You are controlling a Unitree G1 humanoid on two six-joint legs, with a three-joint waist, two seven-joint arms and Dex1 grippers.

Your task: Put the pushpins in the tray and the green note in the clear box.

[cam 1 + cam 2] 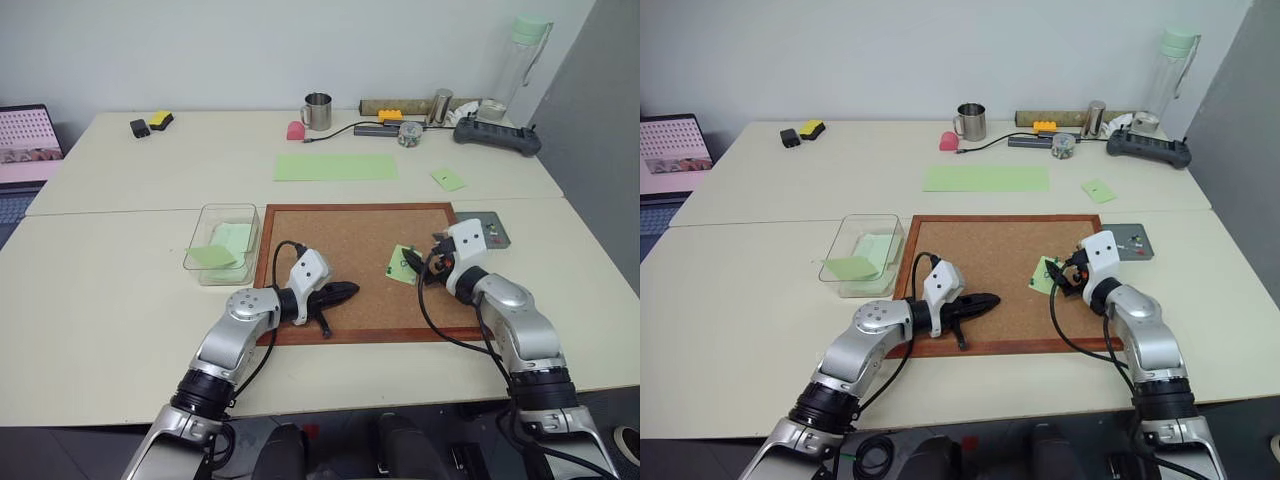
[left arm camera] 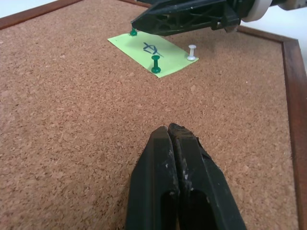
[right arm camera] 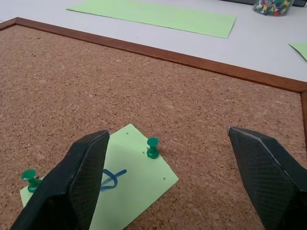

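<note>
Two pale tables point(image 1: 120, 300) pushed together against a white wall carry a wood-framed cork board point(image 1: 350, 250). Left gripper point(image 2: 169, 132): fingers pressed together, holding nothing, low over the bare cork near the middle of the board. Ahead of it, well apart, lies the green note point(image 2: 148, 53) with its dark drawn mark, fixed to the cork. Pushpins: a green one point(image 2: 156, 64) on the note's near edge, a second green one point(image 2: 133, 32) at a far corner, and a white one point(image 2: 192, 51) in the note's right corner. Right gripper point(image 3: 168, 177): fingers spread wide, poised directly over the note, one finger above the mark and the other above bare cork. Just behind the right gripper, off the board's corner, the grey tray point(image 1: 1135, 243) holds a few tiny specks, too small to identify. Off the left gripper's outer side, beyond the board's frame, the clear box point(image 1: 222, 243) contains light-green paper sheets.
</note>
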